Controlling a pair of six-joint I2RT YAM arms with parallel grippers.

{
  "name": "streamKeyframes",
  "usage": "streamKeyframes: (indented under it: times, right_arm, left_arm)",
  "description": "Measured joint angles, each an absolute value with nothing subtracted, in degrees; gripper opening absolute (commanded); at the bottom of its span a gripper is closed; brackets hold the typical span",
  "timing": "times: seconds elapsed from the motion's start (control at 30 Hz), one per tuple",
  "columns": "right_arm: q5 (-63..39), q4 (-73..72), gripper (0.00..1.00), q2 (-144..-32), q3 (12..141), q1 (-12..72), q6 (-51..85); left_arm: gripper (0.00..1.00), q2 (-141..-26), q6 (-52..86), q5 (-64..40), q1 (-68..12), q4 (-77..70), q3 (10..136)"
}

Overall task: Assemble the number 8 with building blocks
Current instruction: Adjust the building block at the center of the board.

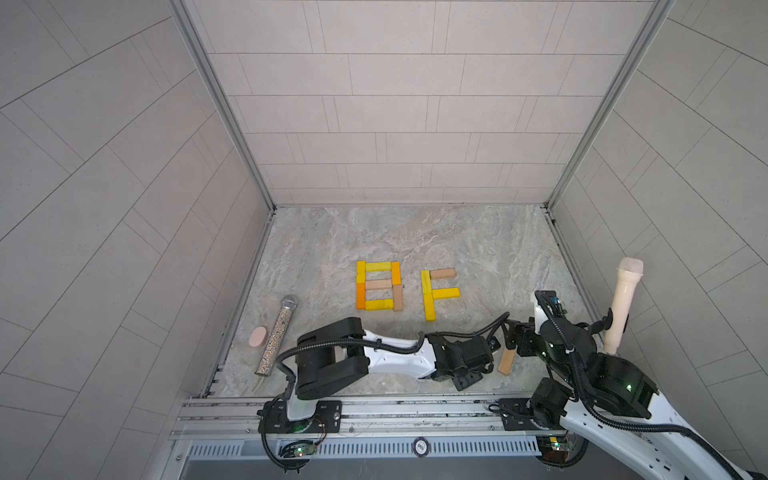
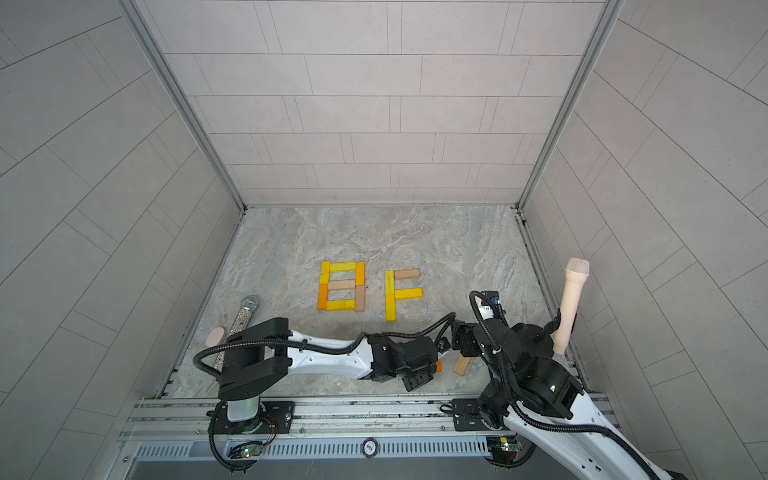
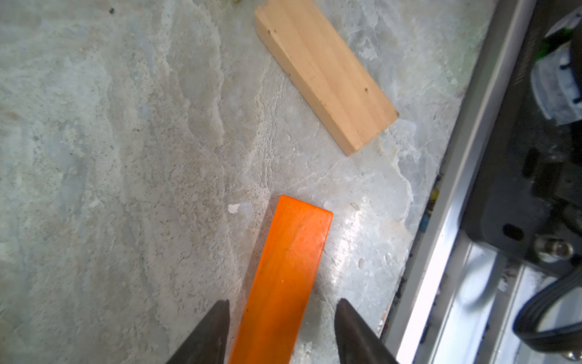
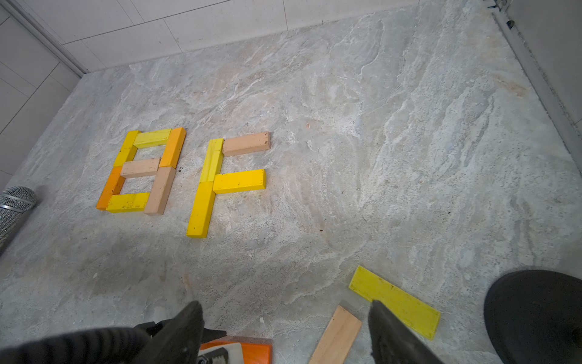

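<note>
The number 8 lies mid-floor, built of yellow, orange and tan bars around two square holes. To its right, four building blocks form an F shape. Near the front edge an orange block lies flat. My left gripper straddles it, open, with floor showing on both sides. A tan block lies just beyond. My right gripper hovers open beside it, holding nothing. A yellow block lies next to the tan one.
A glittery silver microphone and a pink disc lie at the left wall. A cream microphone stands against the right wall behind the right arm. The aluminium rail runs along the front edge, close to the orange block.
</note>
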State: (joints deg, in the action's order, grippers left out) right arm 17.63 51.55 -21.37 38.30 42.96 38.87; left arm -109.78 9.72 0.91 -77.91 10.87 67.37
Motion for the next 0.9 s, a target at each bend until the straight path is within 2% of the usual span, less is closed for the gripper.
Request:
streamKeyframes:
  times: [0.3,0.9]
  right_arm:
    - [17.65,51.79,0.83,-21.15,38.30,42.96,39.20]
    - [18.04,51.72,0.83,-20.01,38.28,42.96,39.51]
  left_arm:
    - [0.51,-110.93,10.72,0.08,-77.91,10.31,67.37]
    - [0.24,-111.00,20.75,6.76,-77.89,9.63,65.69]
